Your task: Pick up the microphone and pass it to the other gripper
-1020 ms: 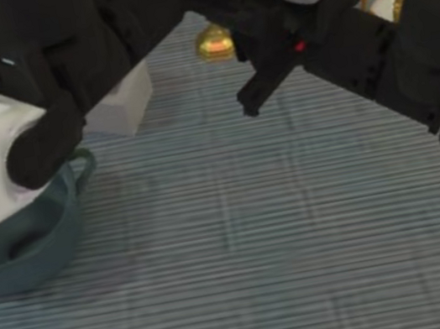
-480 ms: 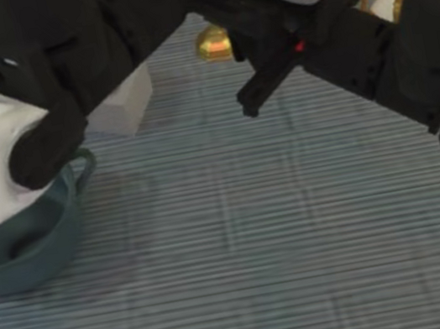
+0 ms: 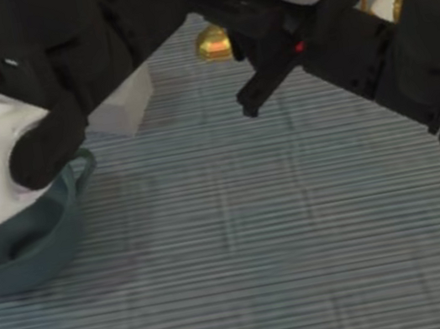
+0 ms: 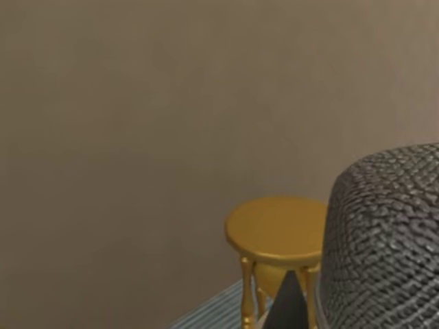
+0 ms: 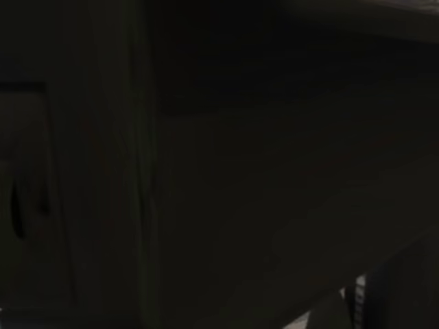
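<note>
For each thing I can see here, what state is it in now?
microphone: mesh head right in front of the left wrist camera; handle hidden.
left gripper: hidden under the arms in the top view.
right gripper: hidden too; its wrist view is dark.
brass candlestick: upright at the table's far edge.
green bowl: upright, partly under the left arm.

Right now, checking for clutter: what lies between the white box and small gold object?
Bare striped tablecloth only, between white box and small gold object, seen in top view.

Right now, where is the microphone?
The microphone fills the left wrist view close up, its mesh head beside the gold stand. In the top view the two arms meeting at the table's far edge hide it.
</note>
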`<action>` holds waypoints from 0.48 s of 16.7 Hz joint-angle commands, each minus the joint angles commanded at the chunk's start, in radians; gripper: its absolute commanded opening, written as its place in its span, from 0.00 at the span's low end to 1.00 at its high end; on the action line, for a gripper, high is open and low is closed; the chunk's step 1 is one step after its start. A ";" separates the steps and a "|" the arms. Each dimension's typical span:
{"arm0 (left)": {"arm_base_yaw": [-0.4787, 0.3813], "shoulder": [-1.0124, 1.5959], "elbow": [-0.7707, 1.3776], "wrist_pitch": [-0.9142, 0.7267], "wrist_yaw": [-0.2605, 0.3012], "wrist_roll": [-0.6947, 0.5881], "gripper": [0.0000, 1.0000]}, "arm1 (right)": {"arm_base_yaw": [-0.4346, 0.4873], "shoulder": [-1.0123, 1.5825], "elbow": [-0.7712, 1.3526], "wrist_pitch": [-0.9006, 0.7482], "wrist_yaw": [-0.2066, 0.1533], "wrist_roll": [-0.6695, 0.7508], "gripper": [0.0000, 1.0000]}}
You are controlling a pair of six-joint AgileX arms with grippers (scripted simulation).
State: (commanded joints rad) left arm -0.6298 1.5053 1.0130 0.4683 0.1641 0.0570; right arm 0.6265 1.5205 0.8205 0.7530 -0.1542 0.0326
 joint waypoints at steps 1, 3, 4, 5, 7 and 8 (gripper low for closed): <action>0.000 0.000 0.000 0.000 0.000 0.000 0.00 | 0.000 0.000 0.000 0.000 0.000 0.000 0.38; 0.000 0.000 0.000 0.000 0.000 0.000 0.00 | 0.000 0.000 0.000 0.000 0.000 0.000 0.53; 0.000 0.000 0.000 0.000 0.000 0.000 0.00 | 0.000 0.000 0.000 0.000 0.000 0.000 0.60; 0.000 0.000 0.000 0.000 0.000 0.000 0.00 | 0.000 0.000 0.000 0.000 0.000 0.000 0.68; 0.000 0.000 0.000 0.000 0.000 0.000 0.00 | 0.000 0.000 0.000 0.000 0.000 0.000 0.83; 0.000 0.000 0.000 0.000 0.000 0.000 0.00 | 0.000 0.000 0.000 0.000 0.000 0.000 0.90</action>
State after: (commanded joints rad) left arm -0.6298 1.5053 1.0130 0.4683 0.1641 0.0570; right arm 0.6265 1.5205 0.8205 0.7530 -0.1542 0.0326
